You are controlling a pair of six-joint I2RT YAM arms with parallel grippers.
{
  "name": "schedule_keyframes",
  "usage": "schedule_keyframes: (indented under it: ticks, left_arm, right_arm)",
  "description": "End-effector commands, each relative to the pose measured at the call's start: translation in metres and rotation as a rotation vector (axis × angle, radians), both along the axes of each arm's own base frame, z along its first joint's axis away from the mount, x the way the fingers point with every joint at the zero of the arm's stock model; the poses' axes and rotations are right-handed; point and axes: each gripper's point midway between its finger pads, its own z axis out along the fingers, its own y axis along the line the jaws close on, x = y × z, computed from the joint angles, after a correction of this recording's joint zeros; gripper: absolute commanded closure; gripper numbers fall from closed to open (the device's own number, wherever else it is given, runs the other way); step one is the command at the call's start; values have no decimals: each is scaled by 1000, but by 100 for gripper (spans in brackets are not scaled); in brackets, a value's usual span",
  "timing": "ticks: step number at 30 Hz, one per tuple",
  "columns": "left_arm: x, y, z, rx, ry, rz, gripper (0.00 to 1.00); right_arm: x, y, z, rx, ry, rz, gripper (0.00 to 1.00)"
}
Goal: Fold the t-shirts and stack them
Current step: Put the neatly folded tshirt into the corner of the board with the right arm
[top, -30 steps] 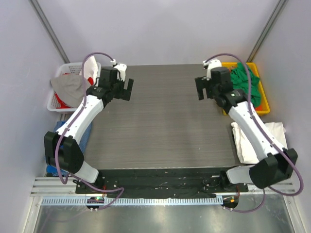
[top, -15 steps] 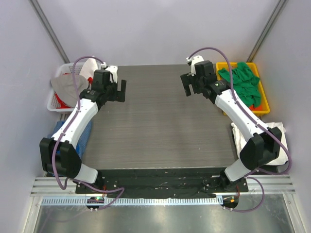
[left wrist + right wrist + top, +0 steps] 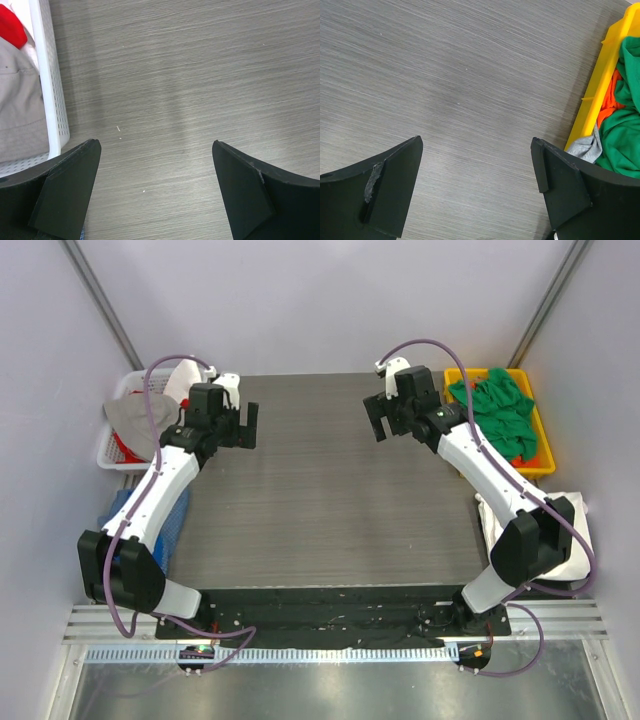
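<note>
- Two arms are reaching over one dark grey wood-grain table (image 3: 320, 510), one from each near corner.
- The left gripper (image 3: 243, 427) is hovering above the far left part of the table with its two fingers spread wide and nothing between them; the left wrist view is showing only bare tabletop in the gap.
- The right gripper (image 3: 383, 423) is hovering above the far right part of the table, its two fingers likewise spread wide apart and holding nothing.
- Two containers are flanking the table: one white basket (image 3: 104, 448) off the left edge and one yellow bin (image 3: 546, 445) off the right edge.
- The green t-shirts (image 3: 500, 405) are lying crumpled in one heap inside the yellow bin; how many are in the heap I cannot tell.
- Two more pieces are showing in that bin in the right wrist view: one orange cloth (image 3: 607, 111) and one grey scrap (image 3: 585, 147), both tucked under the green.
- One white t-shirt (image 3: 572, 508) is lying beside the table's right edge, near the right arm's base and partly hidden by the arm.
- The white basket is holding one grey garment (image 3: 135, 418) draped over its top, one red piece (image 3: 122, 446) under it, and one white piece (image 3: 186, 380) at the far end.
- One blue cloth (image 3: 174, 524) is lying off the table's left edge, under the left arm.
</note>
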Motion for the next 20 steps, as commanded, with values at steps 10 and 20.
schedule_keyframes:
  ticks: [10, 20]
  left_arm:
    - [4, -2, 23, -17, -89, -5, 0]
    - [4, -1, 26, -15, -95, -5, 0]
  right_arm:
    - [0, 3, 30, 26, -74, 19, 3]
    - [-3, -1, 32, 20, -86, 12, 5]
